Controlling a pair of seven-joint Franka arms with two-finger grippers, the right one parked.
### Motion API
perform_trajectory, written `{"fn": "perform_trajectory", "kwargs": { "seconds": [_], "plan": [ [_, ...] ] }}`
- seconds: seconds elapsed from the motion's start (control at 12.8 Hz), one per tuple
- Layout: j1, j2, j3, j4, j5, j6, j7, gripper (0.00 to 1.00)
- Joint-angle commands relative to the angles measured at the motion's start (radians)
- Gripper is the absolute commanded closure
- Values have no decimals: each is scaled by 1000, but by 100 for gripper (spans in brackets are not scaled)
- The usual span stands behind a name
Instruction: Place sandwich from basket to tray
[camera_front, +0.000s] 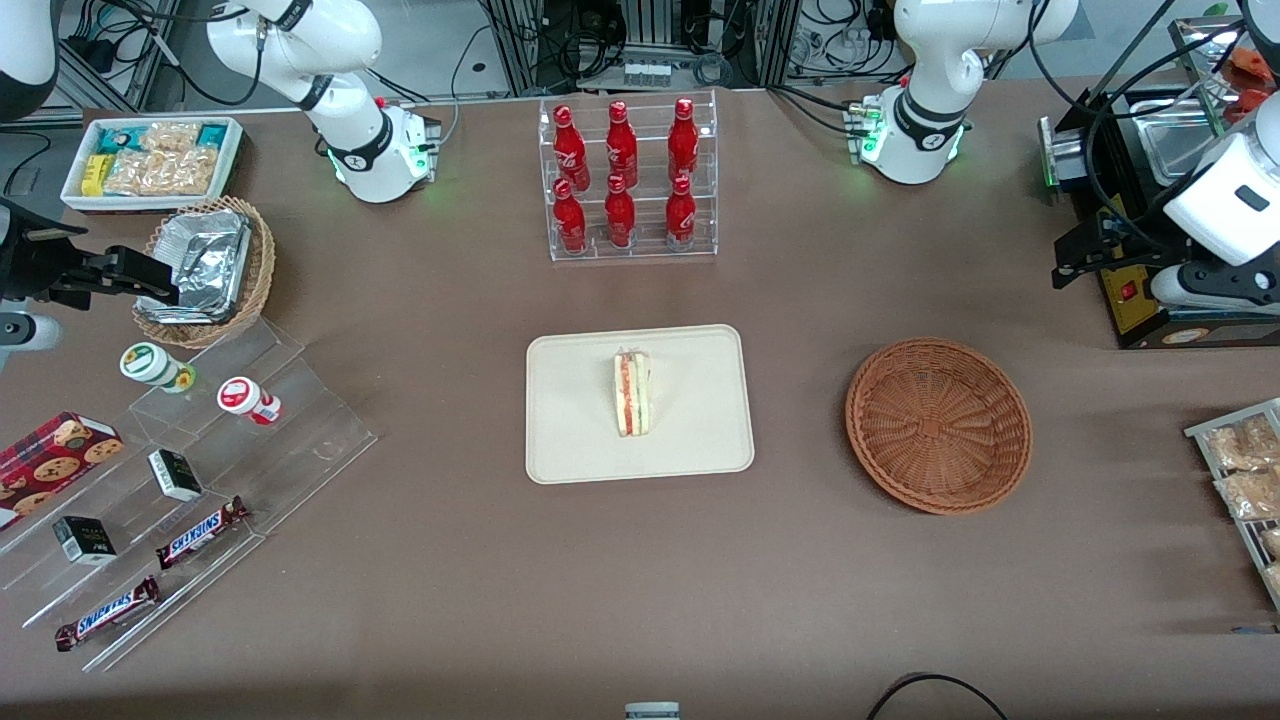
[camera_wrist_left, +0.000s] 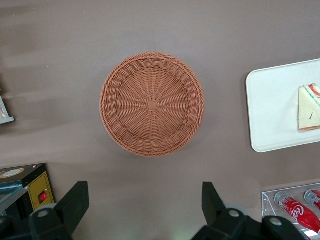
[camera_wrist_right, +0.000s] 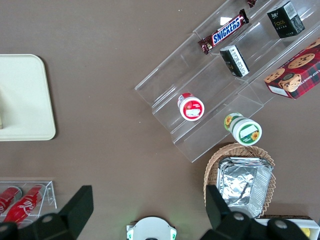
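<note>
One sandwich is the whole job, and it already stands on its crust edge on the tray, which sits at the middle of the counter, nearer the front camera than the clear rack of red bottles. Next in size, the basket lies toward the working arm's end of the counter, apart from the tray, and holds nothing. The gripper hangs high above the counter near the edge at that end, close to the black box with a red switch, its fingers spread wide with nothing between them. The sandwich, smallest of the lot, rests near the tray's centre with its red and green filling showing. By my judgement the placing is done; what could still go wrong is the tall wedge tipping onto its face if the counter is jolted or the arm sweeps low on its way home. The wrist view shows the basket's bare woven floor straight down and the open fingers; the front view alone shows the whole tray.
</note>
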Motion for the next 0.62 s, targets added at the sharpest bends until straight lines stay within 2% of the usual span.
{"fn": "perform_trajectory", "kwargs": {
  "seconds": [0.0,0.31,0.54],
  "plan": [
    [17,6,-15,23,13,-7,-3,0],
    [38,7,-15,28,24,-3,3,0],
    [40,8,-15,30,61,2,7,0]
  ]
}}
